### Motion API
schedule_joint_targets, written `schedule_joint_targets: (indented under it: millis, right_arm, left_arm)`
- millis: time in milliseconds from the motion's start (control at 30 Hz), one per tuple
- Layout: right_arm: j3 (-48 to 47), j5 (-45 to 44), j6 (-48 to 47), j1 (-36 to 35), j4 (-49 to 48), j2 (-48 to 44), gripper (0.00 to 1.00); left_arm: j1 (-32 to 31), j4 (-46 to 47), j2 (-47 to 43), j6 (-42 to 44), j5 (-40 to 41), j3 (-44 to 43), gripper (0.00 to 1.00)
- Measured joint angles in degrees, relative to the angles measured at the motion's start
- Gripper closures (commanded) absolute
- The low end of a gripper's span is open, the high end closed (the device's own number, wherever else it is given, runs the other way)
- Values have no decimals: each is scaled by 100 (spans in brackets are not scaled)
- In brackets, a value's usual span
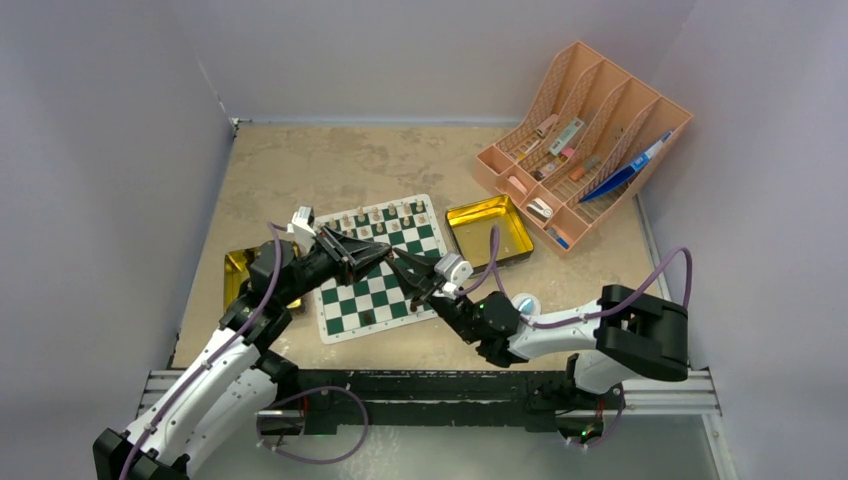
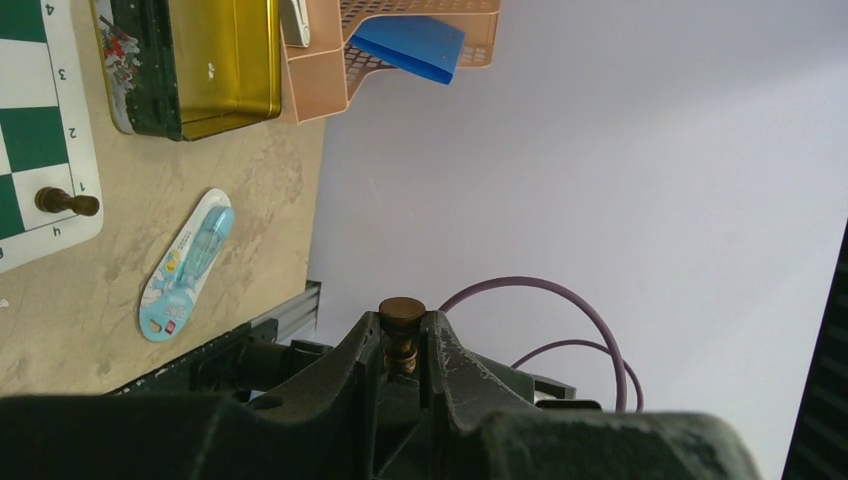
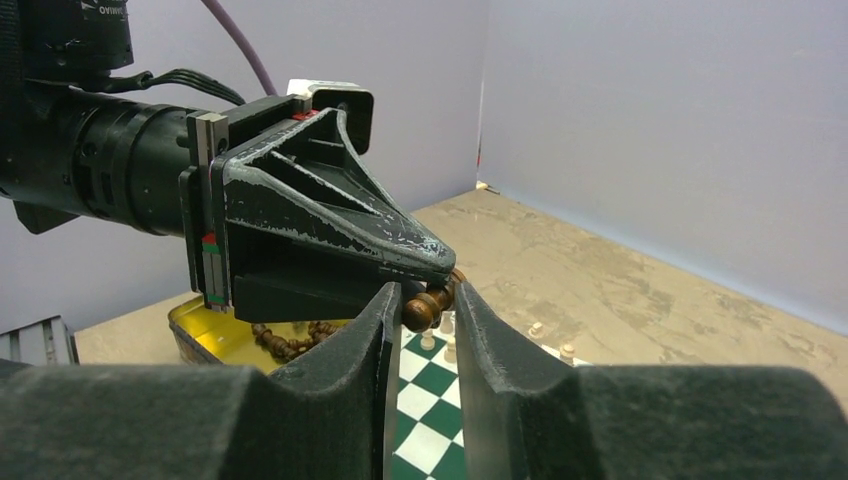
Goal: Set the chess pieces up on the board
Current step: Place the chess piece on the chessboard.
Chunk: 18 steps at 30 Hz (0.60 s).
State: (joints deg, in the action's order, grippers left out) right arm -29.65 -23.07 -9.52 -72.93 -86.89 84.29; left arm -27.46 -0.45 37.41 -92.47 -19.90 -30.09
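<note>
Handling note: we judge the dark chess piece (image 2: 402,310) light, rigid and slick; the left pincer (image 2: 403,328) clamps its stem, the right pincer (image 3: 425,292) stands part-open around its head.

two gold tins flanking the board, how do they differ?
The left tin holds dark pieces; the right tin shows none inside. The left tin is partly hidden under the left arm; the right tin lies in plain view. Both are shiny gold, rectangular, lidless, beside the board.
</note>
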Motion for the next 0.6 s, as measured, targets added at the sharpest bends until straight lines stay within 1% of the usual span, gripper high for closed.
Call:
schedule_joint_targets:
  millis: [167, 233, 267, 400, 433, 500, 600]
  right_arm:
    - [0, -79, 20, -20, 0, 9, 88]
    - [0, -131, 37, -22, 0, 9, 97]
    - [0, -149, 52, -22, 2, 9, 100]
    - [-4, -201, 175, -20, 138, -31, 100]
    - [-7, -219, 229, -22, 225, -70, 100]
    - [-42, -295, 376, -22, 509, -186, 100]
    - [-177, -358, 673, -22, 1113, -420, 100]
  left_arm:
    - [2, 0, 0, -2, 11, 0, 96]
    - [0, 0, 2, -2, 15, 0, 92]
    - [2, 0, 2, 0, 17, 0, 88]
    - [2, -7, 44, 66, 22, 0, 66]
    - [2, -4, 76, 98, 17, 0, 62]
    - [2, -7, 144, 188, -37, -7, 56]
    - [2, -22, 264, 289, -140, -46, 52]
